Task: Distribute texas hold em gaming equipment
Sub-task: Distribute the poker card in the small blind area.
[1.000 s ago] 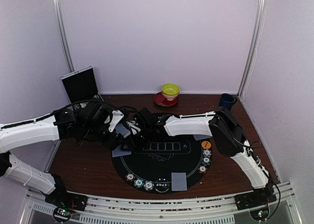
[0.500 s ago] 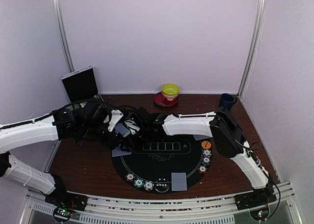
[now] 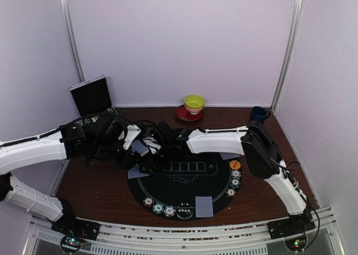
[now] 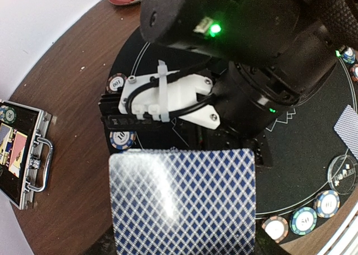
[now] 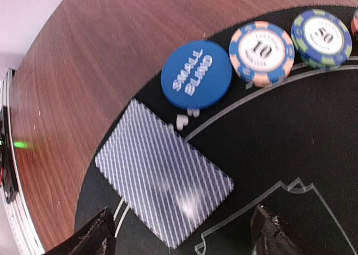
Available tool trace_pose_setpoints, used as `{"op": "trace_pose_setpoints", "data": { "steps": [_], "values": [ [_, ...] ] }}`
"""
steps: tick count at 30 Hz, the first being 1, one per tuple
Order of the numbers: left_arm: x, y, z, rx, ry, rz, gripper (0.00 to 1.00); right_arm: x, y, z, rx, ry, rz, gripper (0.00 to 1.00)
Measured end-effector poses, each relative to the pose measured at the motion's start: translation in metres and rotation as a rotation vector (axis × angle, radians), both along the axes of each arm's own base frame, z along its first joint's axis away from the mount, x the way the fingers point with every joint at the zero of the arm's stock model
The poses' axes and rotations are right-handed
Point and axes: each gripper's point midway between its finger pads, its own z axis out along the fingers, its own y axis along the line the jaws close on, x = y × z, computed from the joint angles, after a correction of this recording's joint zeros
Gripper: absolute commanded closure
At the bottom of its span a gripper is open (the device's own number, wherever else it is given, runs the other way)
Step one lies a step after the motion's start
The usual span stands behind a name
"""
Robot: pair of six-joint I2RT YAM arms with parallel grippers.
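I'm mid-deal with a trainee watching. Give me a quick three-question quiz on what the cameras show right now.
1. True or false: the right gripper is clamped on the face-down card.
2. Which number is printed on the chip right beside the Small Blind disc? A 25, B 10, C 500.
3. Fill in: the left gripper holds blue-patterned ____.

Key:
1. False. Its jaws stand open and the card lies flat on the mat.
2. B.
3. The left gripper holds blue-patterned cards, seen close up in the left wrist view.
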Motion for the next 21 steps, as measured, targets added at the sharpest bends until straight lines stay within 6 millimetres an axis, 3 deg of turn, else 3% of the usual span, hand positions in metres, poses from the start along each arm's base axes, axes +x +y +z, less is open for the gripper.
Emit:
{"op": "trace_pose_setpoints", "data": {
  "steps": [6, 10, 17, 21],
  "values": [
    [0.003, -0.007, 0.003, 0.0, 0.001, -0.018, 0.41, 0.003, -0.024, 0.018, -0.019, -0.005, 0.022, 0.01],
    [0.004, -0.013, 0.0, 0.007, 0.014, -0.035, 0.41, 0.031, -0.056, 0.051, 0.011, -0.036, -0.016, 0.01],
    [0.007, -0.027, -0.005, 0.015, 0.042, -0.083, 0.41, 0.091, -0.132, 0.106, 0.093, -0.065, -0.137, 0.02],
    [0.011, -0.043, -0.004, 0.015, 0.049, -0.132, 0.41, 0.097, -0.156, 0.121, 0.16, -0.017, -0.133, 0.02]
  ]
}}
